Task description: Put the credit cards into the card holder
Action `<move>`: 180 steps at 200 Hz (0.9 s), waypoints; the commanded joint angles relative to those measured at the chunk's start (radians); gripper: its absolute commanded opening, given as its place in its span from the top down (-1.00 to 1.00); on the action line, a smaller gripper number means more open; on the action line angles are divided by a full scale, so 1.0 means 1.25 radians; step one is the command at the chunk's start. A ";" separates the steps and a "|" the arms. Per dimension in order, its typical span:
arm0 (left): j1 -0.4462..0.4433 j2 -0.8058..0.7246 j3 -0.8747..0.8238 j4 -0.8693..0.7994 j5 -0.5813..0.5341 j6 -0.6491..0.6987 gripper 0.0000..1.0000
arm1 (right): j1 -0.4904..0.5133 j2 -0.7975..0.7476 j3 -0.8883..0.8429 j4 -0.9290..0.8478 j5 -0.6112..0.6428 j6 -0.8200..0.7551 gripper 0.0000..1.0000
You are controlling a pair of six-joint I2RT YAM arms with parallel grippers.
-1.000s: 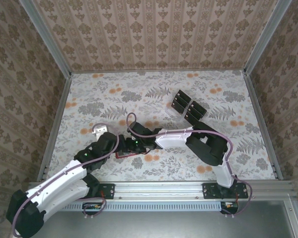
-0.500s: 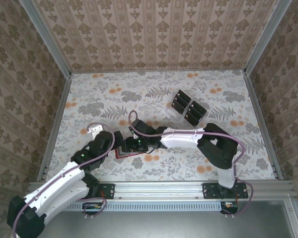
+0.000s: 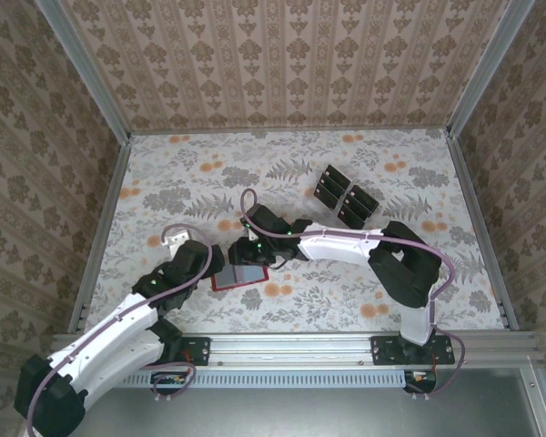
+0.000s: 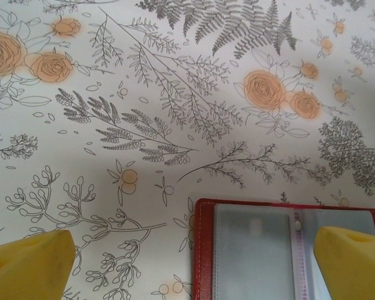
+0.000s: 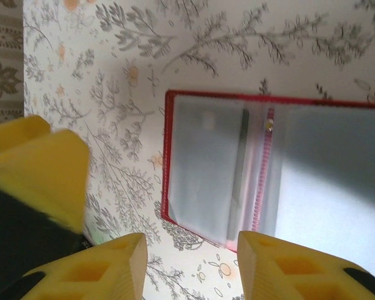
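Floral table (image 3: pixel 164 187), left gripper (image 4: pixel 194 242) spread wide and empty beside the red card holder (image 3: pixel 241 277), right gripper (image 5: pixel 190 250) parted above it and grasping nothing, holder lying open flat between both grippers, dark credit cards (image 3: pixel 343 196) well apart at the back right.

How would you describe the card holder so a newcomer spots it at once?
On the floral-patterned table, look near the front edge, left of centre. The flat red leather-like card holder lies open, red rim framing greyish sleeves, unlike the small black cards farther back.
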 commanded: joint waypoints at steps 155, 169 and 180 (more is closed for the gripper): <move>0.021 0.063 -0.002 0.032 0.065 0.047 -1.00 | -0.040 0.072 -0.048 -0.047 0.125 -0.029 0.46; 0.020 0.067 -0.001 0.036 0.068 0.049 -1.00 | -0.043 0.059 -0.069 -0.046 0.134 -0.024 0.47; 0.020 0.072 -0.002 0.040 0.071 0.050 -1.00 | -0.045 0.050 -0.083 -0.047 0.138 -0.021 0.47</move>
